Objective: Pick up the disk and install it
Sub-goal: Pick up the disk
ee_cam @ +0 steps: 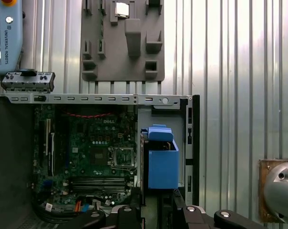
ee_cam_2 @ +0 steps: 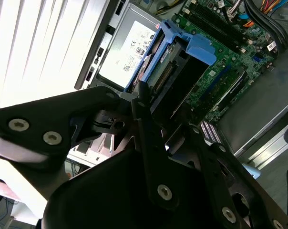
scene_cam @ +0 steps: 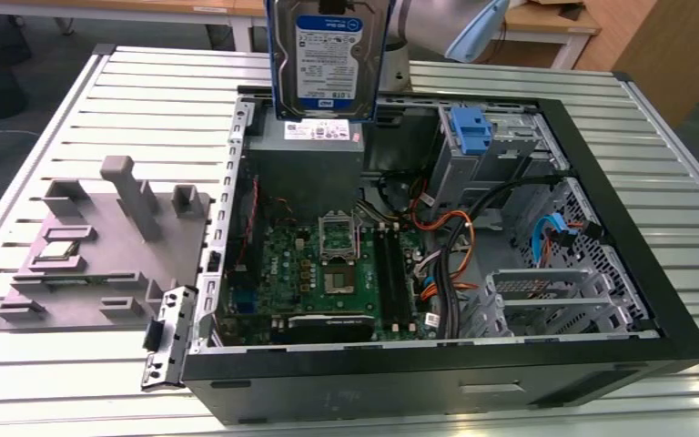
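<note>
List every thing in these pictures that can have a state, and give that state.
computer case: lying on its side, open, side panel off.
the disk: held in the air above the case, upright, label facing the exterior view.
end effector: shut on the disk.
blue bracket: standing upright inside the case.
grey fixture: lying flat beside the case.

The disk (scene_cam: 329, 55) is showing bare silver-grey metal under a glossy blue-and-white paper label, and its side rails (ee_cam_2: 201, 47) are gleaming as smooth blue plastic. The fingers (ee_cam_2: 151, 143) are looking matt black, studded with shiny metal screws. The counter (scene_cam: 70, 382) is shining as ribbed, brushed metal. The computer case (scene_cam: 447, 382) is wearing matt black outside and dull grey sheet metal within; the grey fixture plate (scene_cam: 106, 264) is looking matt plastic.
</note>
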You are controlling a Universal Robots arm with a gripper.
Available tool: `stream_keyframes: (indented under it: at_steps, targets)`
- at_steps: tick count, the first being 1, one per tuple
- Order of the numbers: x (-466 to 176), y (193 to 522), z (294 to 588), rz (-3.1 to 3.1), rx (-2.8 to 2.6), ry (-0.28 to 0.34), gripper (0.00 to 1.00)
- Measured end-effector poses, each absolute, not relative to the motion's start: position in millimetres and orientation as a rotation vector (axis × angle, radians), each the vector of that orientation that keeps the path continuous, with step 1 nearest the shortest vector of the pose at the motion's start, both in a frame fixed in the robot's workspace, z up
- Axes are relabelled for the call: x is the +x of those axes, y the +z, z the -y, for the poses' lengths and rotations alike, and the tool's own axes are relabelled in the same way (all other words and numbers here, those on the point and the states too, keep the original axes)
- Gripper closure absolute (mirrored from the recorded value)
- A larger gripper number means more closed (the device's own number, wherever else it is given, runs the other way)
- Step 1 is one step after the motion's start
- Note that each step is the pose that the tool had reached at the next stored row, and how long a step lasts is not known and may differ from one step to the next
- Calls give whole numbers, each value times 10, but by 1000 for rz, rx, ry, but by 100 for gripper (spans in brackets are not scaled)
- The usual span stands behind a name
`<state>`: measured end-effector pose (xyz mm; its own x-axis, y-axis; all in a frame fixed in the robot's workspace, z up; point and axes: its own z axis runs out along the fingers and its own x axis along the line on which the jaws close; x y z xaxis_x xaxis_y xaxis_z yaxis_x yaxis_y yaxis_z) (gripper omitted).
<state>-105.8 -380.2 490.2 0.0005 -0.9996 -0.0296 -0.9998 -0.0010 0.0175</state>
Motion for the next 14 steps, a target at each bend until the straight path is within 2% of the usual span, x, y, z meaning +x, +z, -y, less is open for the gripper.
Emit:
stream_keyframes:
  at_steps: [14]
  targets:
    - [-851, 4895, 3814, -2214, -2216, 52, 65]
